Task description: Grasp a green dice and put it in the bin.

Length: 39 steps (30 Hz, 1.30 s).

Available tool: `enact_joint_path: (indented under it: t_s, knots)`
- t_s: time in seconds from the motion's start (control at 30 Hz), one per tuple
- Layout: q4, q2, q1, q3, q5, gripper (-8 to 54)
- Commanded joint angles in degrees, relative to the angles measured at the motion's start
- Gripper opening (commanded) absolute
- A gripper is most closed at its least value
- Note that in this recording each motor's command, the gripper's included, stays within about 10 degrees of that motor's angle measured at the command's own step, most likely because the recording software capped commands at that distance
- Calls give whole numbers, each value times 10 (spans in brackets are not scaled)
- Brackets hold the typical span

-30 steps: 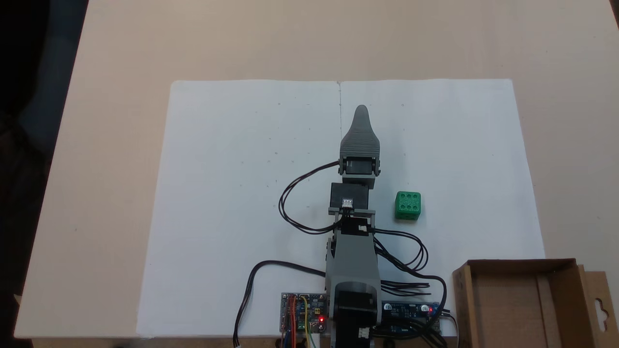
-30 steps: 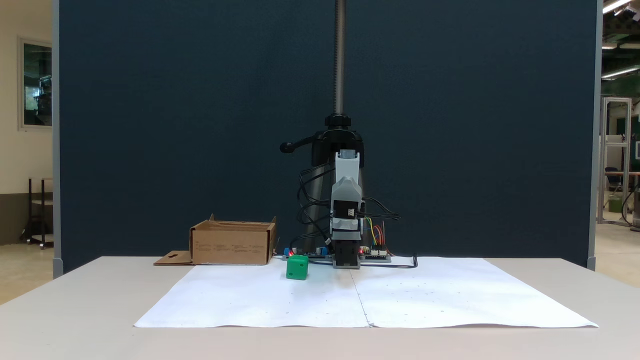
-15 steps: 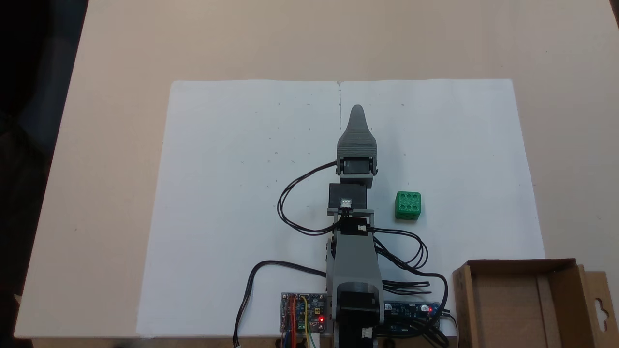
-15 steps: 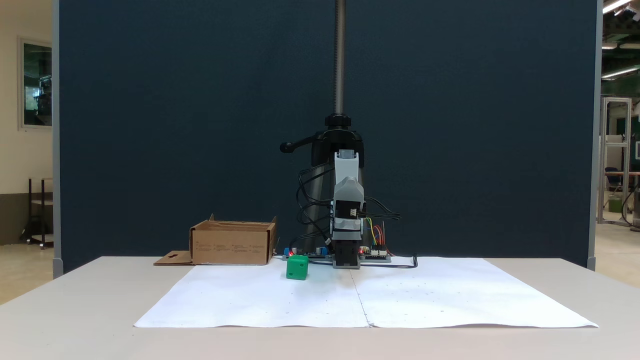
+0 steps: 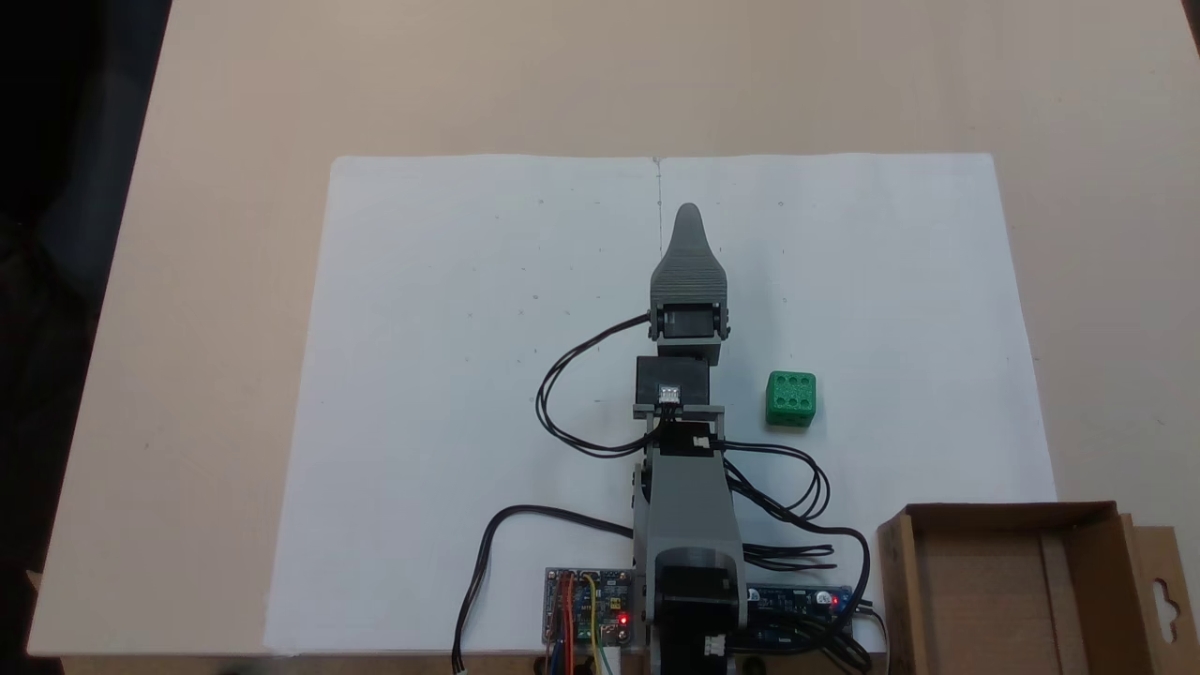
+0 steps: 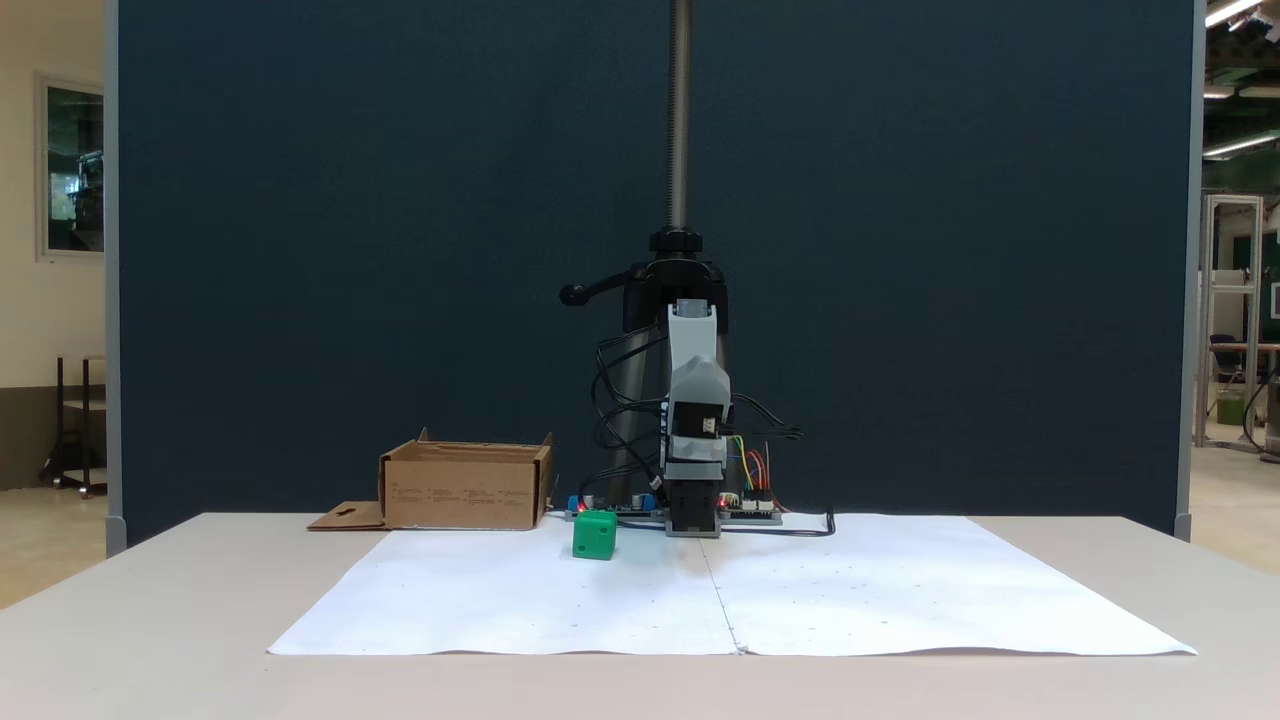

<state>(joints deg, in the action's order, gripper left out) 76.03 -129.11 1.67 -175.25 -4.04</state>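
Bright green dice (image 5: pixel 790 400) with dotted top, brown cardboard bin (image 5: pixel 1092 537), white paper (image 5: pixel 450 375).

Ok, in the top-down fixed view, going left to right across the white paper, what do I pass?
Looped black cable → end effector and the arm behind it → green dice → bin, at the lower right corner, mostly off the paper.
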Motion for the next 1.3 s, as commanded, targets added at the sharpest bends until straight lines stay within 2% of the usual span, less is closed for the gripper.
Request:
enact_joint_path:
  t_s: [0.0, 0.33, 0.63, 1.03, 1.27]
  knots:
    - [-63, -61, 7, 10, -15, 403]
    - [-459, -61, 47, 247, -7, 405]
    - [-793, -59, 69, 440, 100, 405]
    - [-1164, -57, 145, 572, 150, 405]
    - [-1369, -54, 238, 584, 149, 406]
